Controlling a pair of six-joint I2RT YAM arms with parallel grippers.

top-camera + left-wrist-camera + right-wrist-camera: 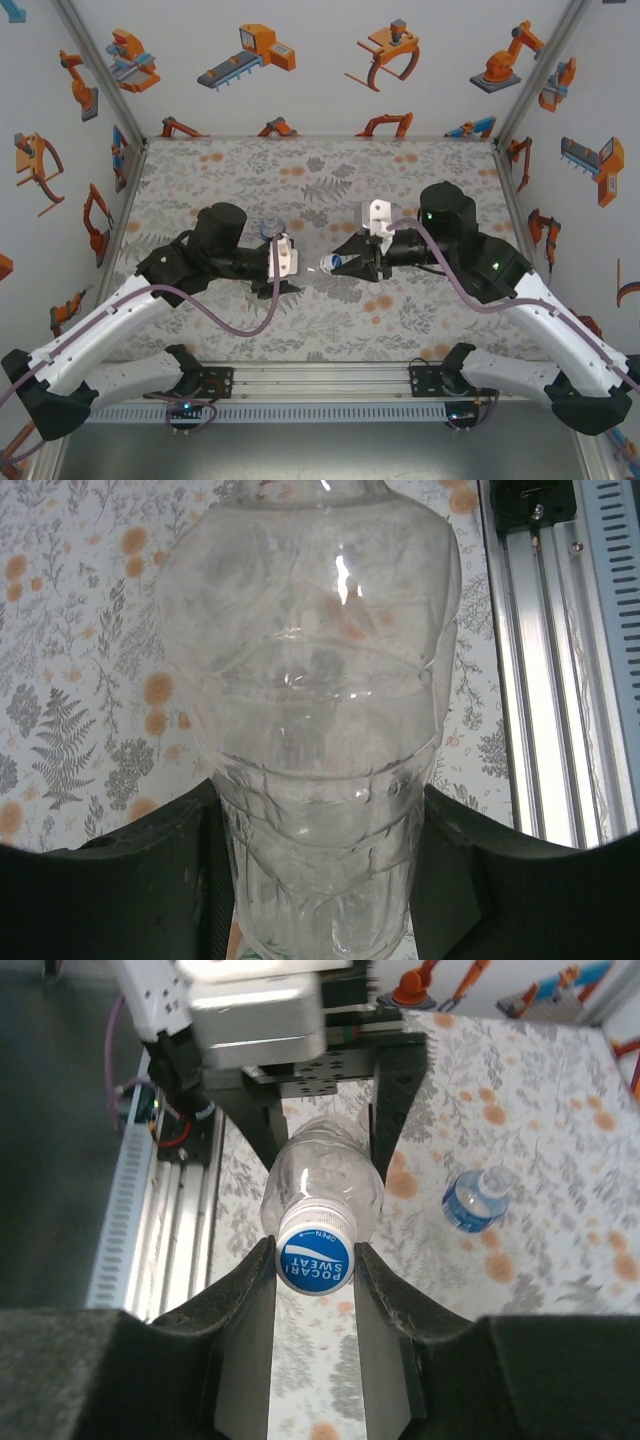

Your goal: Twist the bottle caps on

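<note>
Black fingers (245, 1300) of the right gripper (315, 1262) fill the bottom of the right wrist view. They are closed narrowly on a small round cap (315, 1258), one finger touching each side of it. The cap has a white rim and a blue printed top, and sits in the middle of the frame. It rests against the mouth of a clear bottle (325, 1175) that points straight at the camera. Whether the cap is threaded on cannot be told.

Behind the cap, in the upper middle of that view, the left gripper (328, 1130) clamps the body of the same clear bottle between its two dark fingers. In the left wrist view the bottle rises through the centre of the frame. Its ribbed lower body is pinched between dark fingers at the bottom left and bottom right, and its shoulder is near the top edge.

A second bottle with a blue label (475, 1200) stands on the table at the middle right of the right wrist view, apart from both grippers. In the top view it appears just left of centre, close above the left gripper's white wrist block.

In the top view the two arms meet at the middle of the frame, with the clear bottle held tilted, cap end up, between them. The table (420, 190) is covered in a grey leaf print with orange dots. An aluminium rail (320, 378) runs along the bottom edge. White walls (300, 90) printed with orange robot drawings enclose the top, left and right sides.
</note>
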